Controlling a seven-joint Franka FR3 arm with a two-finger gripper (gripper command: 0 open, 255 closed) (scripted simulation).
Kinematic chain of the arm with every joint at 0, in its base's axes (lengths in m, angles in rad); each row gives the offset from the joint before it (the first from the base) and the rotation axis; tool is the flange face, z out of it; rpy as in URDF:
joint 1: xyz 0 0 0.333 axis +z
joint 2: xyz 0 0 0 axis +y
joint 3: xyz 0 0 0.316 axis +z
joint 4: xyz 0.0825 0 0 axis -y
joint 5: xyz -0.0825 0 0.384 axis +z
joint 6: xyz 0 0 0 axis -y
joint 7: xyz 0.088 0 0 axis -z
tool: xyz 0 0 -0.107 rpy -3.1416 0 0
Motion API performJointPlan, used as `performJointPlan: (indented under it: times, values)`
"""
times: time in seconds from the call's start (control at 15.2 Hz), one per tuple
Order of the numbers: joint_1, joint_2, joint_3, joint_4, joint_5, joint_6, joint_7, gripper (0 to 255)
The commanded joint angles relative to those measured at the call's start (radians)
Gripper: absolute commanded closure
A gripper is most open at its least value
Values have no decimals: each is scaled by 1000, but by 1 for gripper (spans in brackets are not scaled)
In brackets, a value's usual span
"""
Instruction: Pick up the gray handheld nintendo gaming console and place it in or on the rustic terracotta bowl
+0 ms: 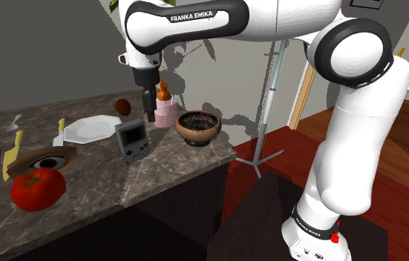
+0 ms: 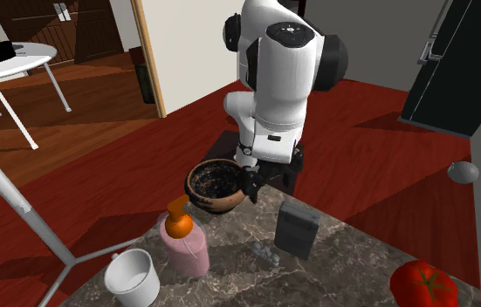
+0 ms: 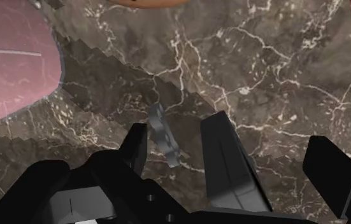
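The gray handheld console (image 1: 132, 141) stands tilted on the dark marble counter (image 1: 173, 167); its back shows in the second exterior view (image 2: 297, 229). The brown terracotta bowl (image 1: 199, 126) (image 2: 216, 185) sits at the shoulder view's right of it, near the counter's end. My gripper (image 1: 149, 104) (image 2: 251, 183) hangs above the counter between the console and a pink soap bottle (image 1: 166, 110), apart from both. In the wrist view my gripper (image 3: 178, 124) is open, and a small gray piece (image 3: 161, 133) lies on the marble below the gap. The fingers hold nothing.
The pink bottle (image 2: 184, 244) (image 3: 8, 70) stands close to the bowl, with a white cup (image 2: 132, 275) beyond it. A white plate (image 1: 91, 127), a brown ball (image 1: 123, 106) and a tomato (image 1: 38, 187) occupy the counter. The counter drops to red floor (image 1: 269, 193).
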Motion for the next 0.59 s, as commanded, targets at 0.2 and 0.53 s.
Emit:
performJointPlan:
  times: [0.2, 0.53]
  values:
    - [23, 80, 24, 90, 3, 1, -41, 0]
    - [22, 76, 23, 17, 3, 70, -41, 0]
